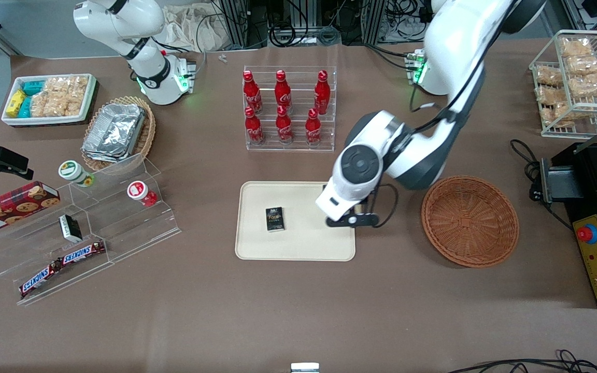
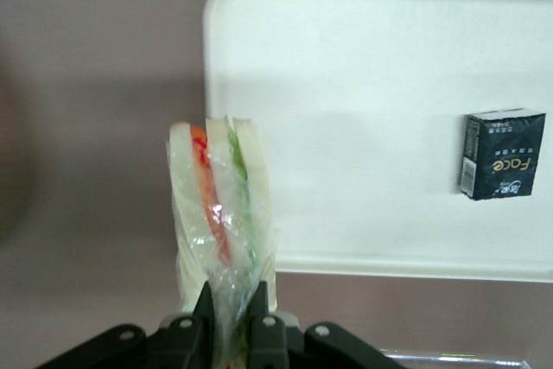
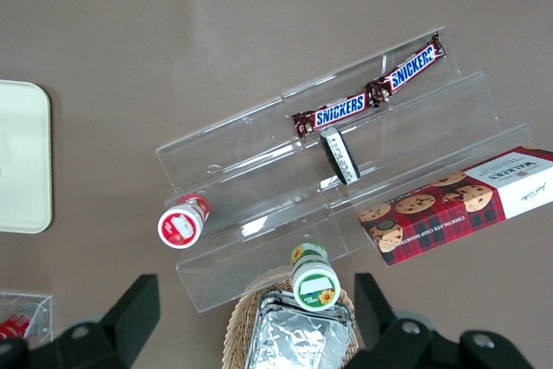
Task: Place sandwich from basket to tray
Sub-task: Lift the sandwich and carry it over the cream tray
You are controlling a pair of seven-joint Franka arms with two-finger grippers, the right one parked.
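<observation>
Sandwich (image 2: pixel 223 213) hangs pinched by its wrap in my gripper (image 2: pixel 230 317), long axis pointing away from the fingers, right at the tray (image 2: pixel 363 58) edge nearest the basket (image 1: pixel 469 221). I judge it needs carrying inward over the tray.

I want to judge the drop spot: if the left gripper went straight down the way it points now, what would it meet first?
Probably the tray. The gripper, shut on the sandwich, hangs over the tray's edge nearest the basket, so the sandwich might land half on the rim; depth is unclear.
</observation>
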